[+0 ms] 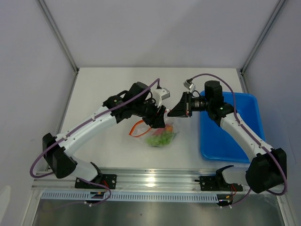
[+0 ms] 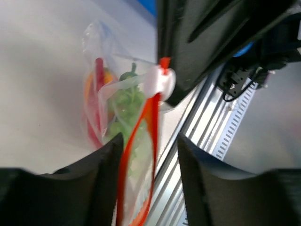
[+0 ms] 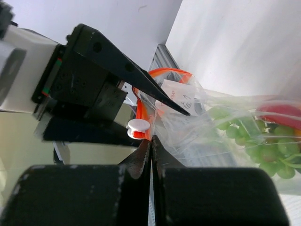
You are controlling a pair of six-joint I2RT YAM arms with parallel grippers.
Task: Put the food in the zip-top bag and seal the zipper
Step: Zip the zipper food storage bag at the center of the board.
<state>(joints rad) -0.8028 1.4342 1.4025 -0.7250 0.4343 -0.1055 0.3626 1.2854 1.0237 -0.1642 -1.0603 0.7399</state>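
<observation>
Left pincer astride zipper, tray nearby

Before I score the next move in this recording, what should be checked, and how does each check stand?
1. Zip-top bag loaded: ok. The grapes and a red piece sit inside.
2. Zipper sealed: not ok. Its two orange strands gape below the white slider.
3. Left gripper astride the zipper: ok. It is open, with the strip between its fingers.
4. Right gripper anchoring the bag: ok. It is shut on the bag's edge beside the slider.
5. Grippers clear of each other: cannot tell. They crowd together at the slider.
</observation>
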